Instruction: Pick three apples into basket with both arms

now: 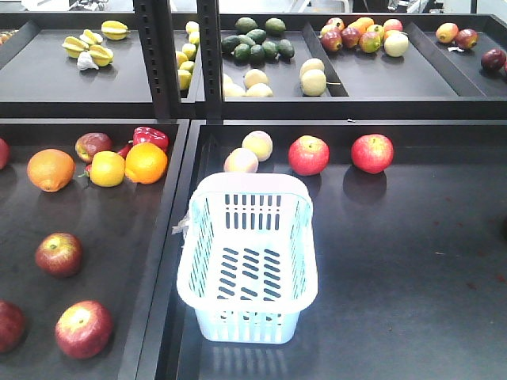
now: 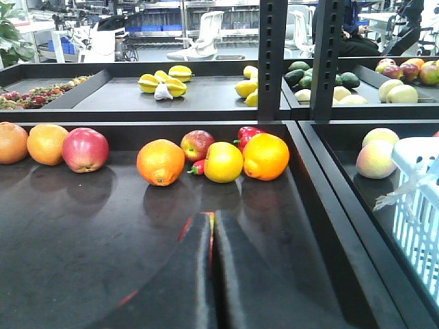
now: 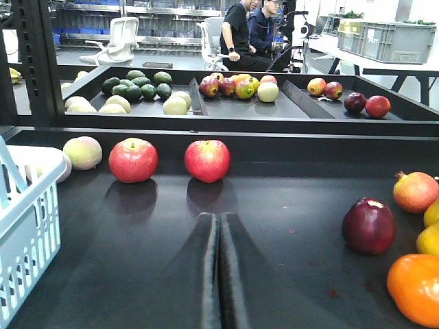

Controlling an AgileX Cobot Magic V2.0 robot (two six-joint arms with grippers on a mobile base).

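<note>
Black matte trays fill the rack, each with a raised lip. The left tray [image 1: 119,229] and right tray [image 1: 412,261] meet at a double ridge [image 1: 176,237], and a post [image 1: 162,55] rises behind it. The basket [image 1: 198,277] stands empty in the right tray, its left wall just beside the ridge, with its long side running front to back. Bare floor spreads to its right and in front of it. Two pale fruit [image 1: 257,145] and two red fruit [image 1: 308,154] sit behind it, near the back lip.

The left end effector [image 2: 208,218] hangs low over bare floor in the left tray. Its fingers are pressed together to a thin seam and grip nothing. It faces a row of oranges [image 2: 160,161] along the back lip. The right end effector [image 3: 218,218] is likewise closed and empty, low over the right tray.

The apples lie in the near part of the left tray, well left of the basket and across the ridge. The mid apple [image 1: 59,253] is dark red with faint yellow streaks. The front apple [image 1: 83,328] has a yellowish patch on top. The edge apple [image 1: 8,324] is cut off by the frame. The basket is pale blue-white, with slotted walls and bottom, and a frayed string [image 1: 181,227] hangs at its left rim.
</note>
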